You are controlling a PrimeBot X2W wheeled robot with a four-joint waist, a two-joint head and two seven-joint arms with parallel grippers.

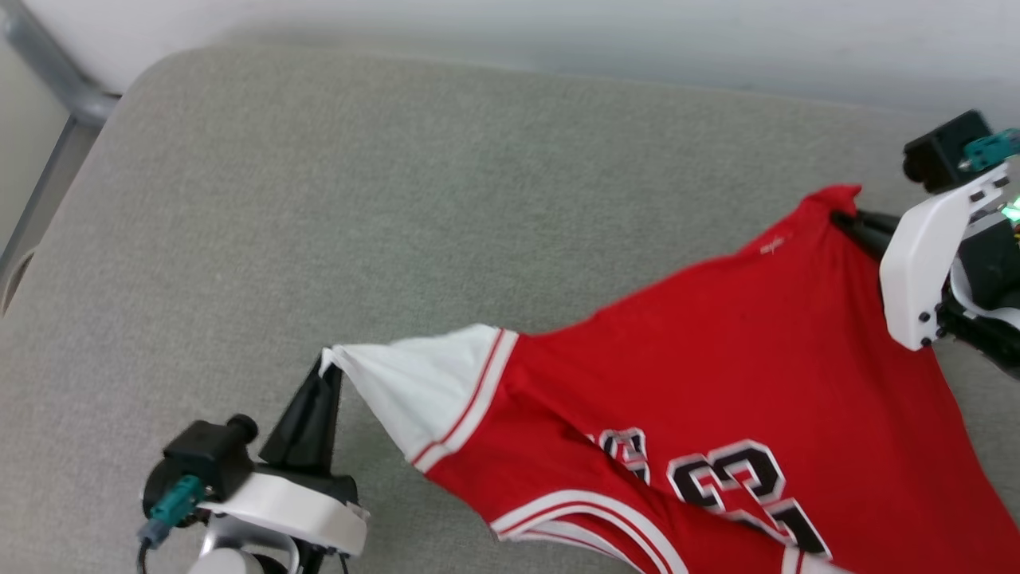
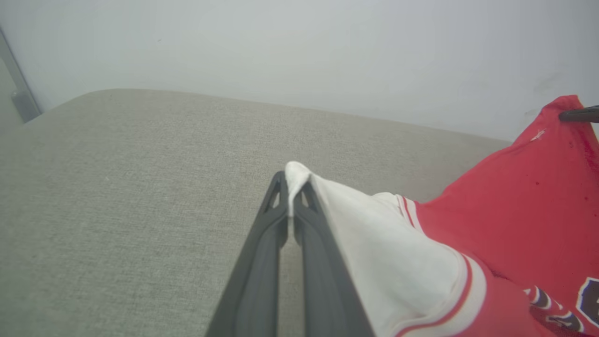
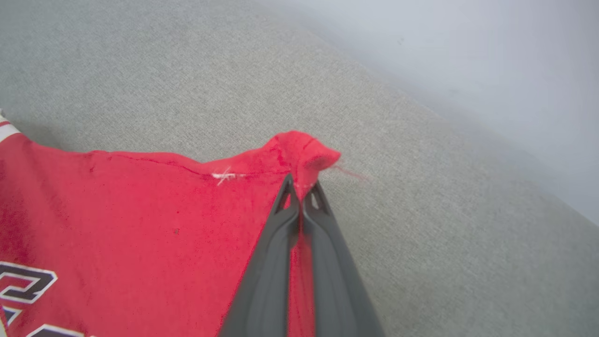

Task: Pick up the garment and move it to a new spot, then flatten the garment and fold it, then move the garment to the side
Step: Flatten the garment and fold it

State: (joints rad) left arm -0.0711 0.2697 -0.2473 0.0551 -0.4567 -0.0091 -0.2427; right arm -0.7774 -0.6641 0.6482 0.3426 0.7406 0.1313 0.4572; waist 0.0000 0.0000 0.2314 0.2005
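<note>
My left gripper (image 2: 292,187) pinches the garment (image 1: 717,359) by a white sleeve, my right gripper (image 3: 302,185) by a red corner — stretched over the near right of the grey cushion (image 1: 319,199). Lifted, I judge — flattening, folding, shifting aside remain.

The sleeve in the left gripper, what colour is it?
White sleeve with red-striped trim; best in the left wrist view.

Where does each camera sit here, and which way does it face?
Head view: on the head, looking down at the grey fabric cushion and red white-sleeved jersey T-shirt; left gripper, right gripper show.
Left wrist view: along left fingers pinching the white sleeve.
Right wrist view: along right fingers pinching a red corner.
Shared: T-shirt, cushion.
</note>
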